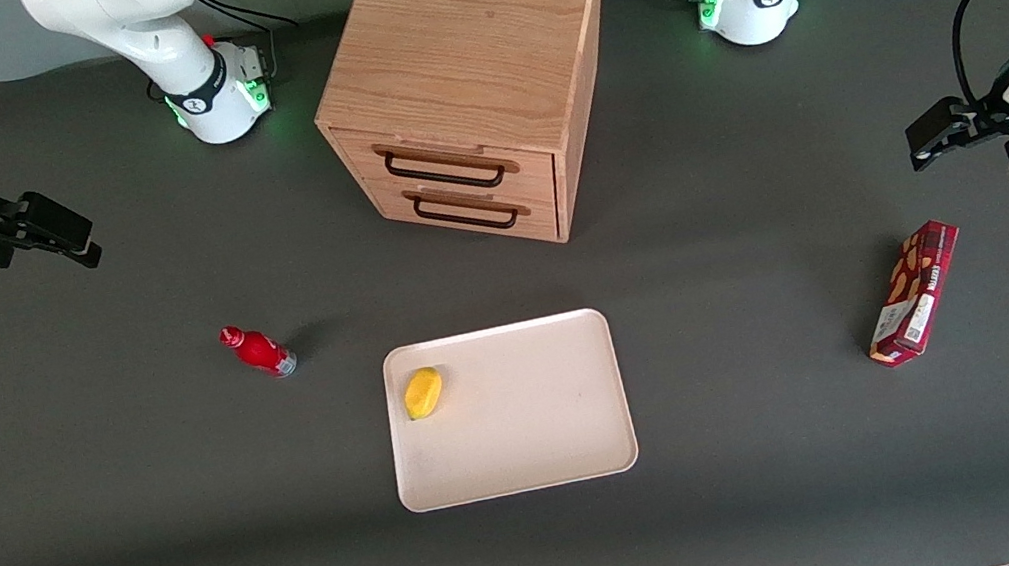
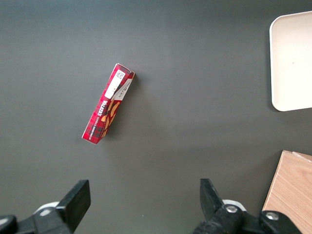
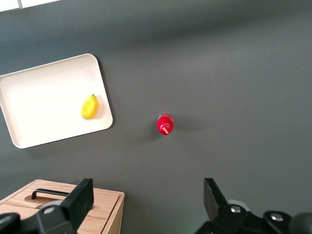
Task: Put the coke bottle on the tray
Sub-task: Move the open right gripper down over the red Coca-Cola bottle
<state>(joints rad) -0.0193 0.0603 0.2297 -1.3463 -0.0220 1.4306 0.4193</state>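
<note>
- Front view: we see the hand (image 1: 68, 241) raised at the working arm's end of the bench (image 1: 95, 510), well apart from the upright coke bottle (image 1: 258, 350), which stands near the tray (image 1: 536, 420) holding a lemon (image 1: 423, 393).
- Right wrist view: our hand's fingers (image 3: 78, 204) are spread, gripping nothing; the bottle probably stands upright.

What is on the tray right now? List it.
Only a yellow lemon lies on the tray. The coke bottle stands on the table; the open gripper is raised, away.

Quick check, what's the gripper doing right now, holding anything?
Gripper: open, holding nothing, raised above the table toward the working arm's end, well clear of the coke bottle, which stands upright on the table beside the tray.
</note>
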